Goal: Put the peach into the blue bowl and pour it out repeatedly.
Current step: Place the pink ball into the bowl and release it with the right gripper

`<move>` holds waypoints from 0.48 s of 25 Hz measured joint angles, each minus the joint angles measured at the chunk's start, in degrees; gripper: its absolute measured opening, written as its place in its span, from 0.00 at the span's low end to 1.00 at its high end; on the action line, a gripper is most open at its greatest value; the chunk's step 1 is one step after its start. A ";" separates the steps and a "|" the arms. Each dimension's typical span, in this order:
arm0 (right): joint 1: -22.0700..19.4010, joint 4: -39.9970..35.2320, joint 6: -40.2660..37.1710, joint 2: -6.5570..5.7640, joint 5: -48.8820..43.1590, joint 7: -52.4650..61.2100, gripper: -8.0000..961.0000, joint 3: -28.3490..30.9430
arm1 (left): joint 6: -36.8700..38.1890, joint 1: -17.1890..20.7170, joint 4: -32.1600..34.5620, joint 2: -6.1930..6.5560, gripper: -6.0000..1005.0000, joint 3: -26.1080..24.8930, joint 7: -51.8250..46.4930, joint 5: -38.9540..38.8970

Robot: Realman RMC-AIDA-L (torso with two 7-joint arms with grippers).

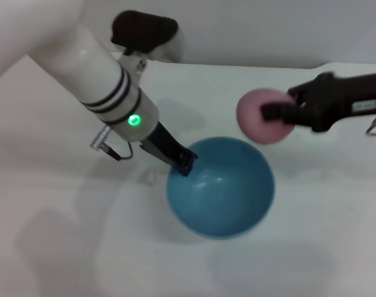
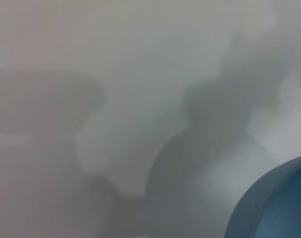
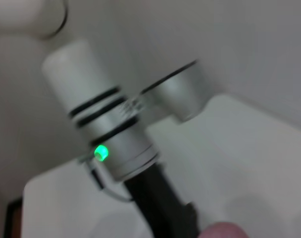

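Nearest to the head camera lies the blue bowl (image 1: 220,187), which sits upright on the white table (image 1: 324,247) and has nothing inside. At its far left rim the left gripper (image 1: 185,162) is pressed together on the bowl's edge and steadies it. One dark finger reaches over the lip, as far as the view shows.

To the right and farther away, the right gripper (image 1: 279,114) pinches the peach (image 1: 261,116) between its dark fingers and carries it in the air. The fruit hangs beyond the far right part of the rim, not yet over the opening.

The step in hand seems to be to bring the peach above the bowl and to let it go. To do this well, the right arm should move the fruit left and nearer, until it stands over the middle of the bowl and well away from the left gripper. Then it should go lower before the fingers spread, because a round toy dropped from high can bounce over the smooth rim. Meanwhile the left gripper should hold the bowl level, so it does not slide
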 joint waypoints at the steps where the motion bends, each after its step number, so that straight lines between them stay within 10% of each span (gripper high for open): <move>1: 0.01 0.06 0.18 0.05 -0.32 -0.16 0.14 -1.98 | 0.00 0.00 0.00 0.00 0.01 0.00 0.00 0.00; 12: -0.59 0.75 5.29 0.38 -3.24 -0.46 0.14 -17.67 | -2.80 -1.65 -1.32 -0.02 0.01 4.27 -1.60 -4.35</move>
